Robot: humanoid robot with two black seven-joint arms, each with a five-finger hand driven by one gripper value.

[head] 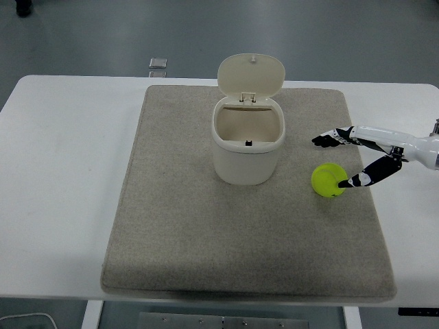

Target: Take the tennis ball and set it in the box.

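Observation:
A yellow-green tennis ball point(328, 179) lies on the grey mat point(206, 233), to the right of a cream box point(247, 140) whose hinged lid stands open behind it. My right hand point(334, 160) reaches in from the right edge, low over the mat. Its fingers point(330, 138) are spread above and behind the ball, and its thumb tip point(345, 182) is over the ball's right side. Nothing is held. The left arm is out of view.
The mat covers most of the white table point(62, 171). A small grey square object point(158, 64) lies at the table's far edge, behind the mat's left corner.

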